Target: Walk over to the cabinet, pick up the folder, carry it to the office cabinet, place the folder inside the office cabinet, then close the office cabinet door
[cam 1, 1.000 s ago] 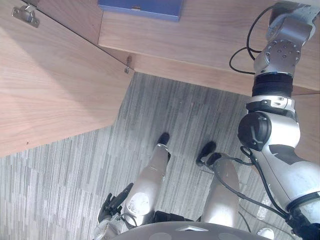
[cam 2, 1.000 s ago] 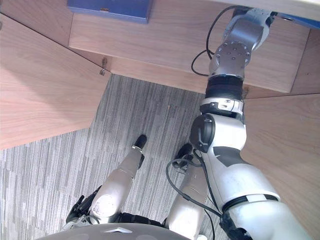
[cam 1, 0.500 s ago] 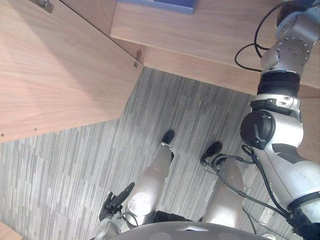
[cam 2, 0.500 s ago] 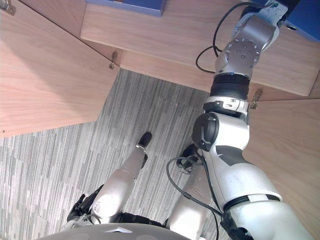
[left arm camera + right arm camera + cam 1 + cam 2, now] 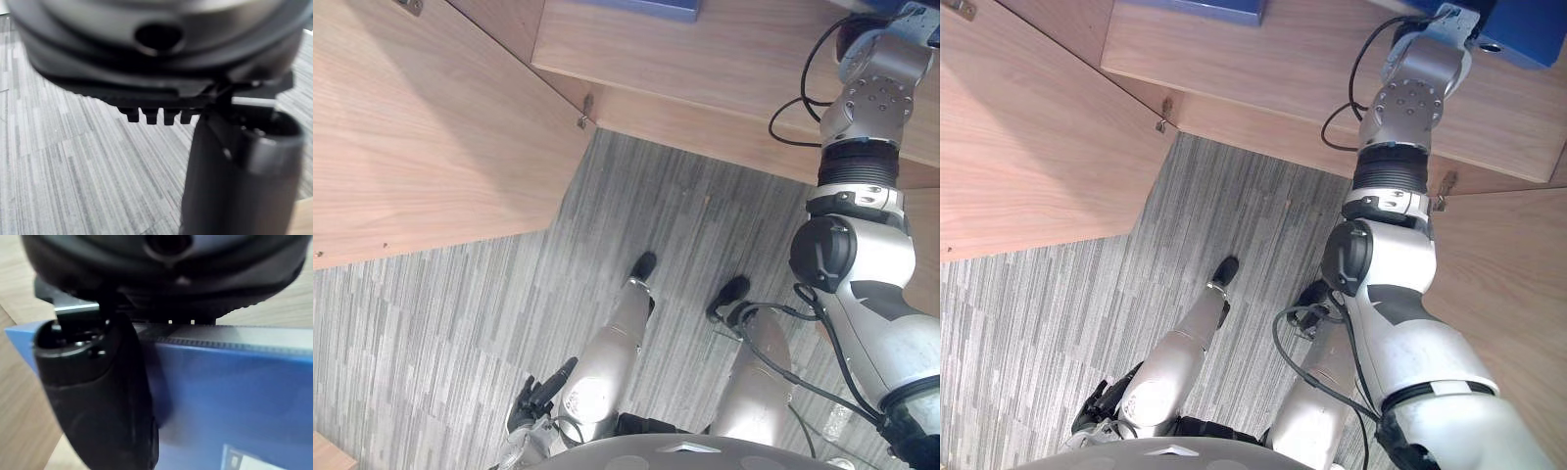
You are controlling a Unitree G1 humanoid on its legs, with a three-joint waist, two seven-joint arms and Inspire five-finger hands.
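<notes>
Left eye view: left hand (image 5: 536, 397) low beside the body above the grey carpet floor (image 5: 440, 323), fingers loose and straight, holding nothing; open cabinet door (image 5: 421, 127) at left, wooden shelf (image 5: 705, 59) beyond it, a second blue folder (image 5: 646, 8) lying on that shelf. Right eye view: blue folder (image 5: 1528, 29) at the end of the raised right arm, over the shelf's right part, well apart from the second one. Right wrist view: right hand (image 5: 98, 391) grasping the blue folder, thumb laid across its face near one corner, fingers beyond its edge; left wrist view: carpet past the slack fingers.
</notes>
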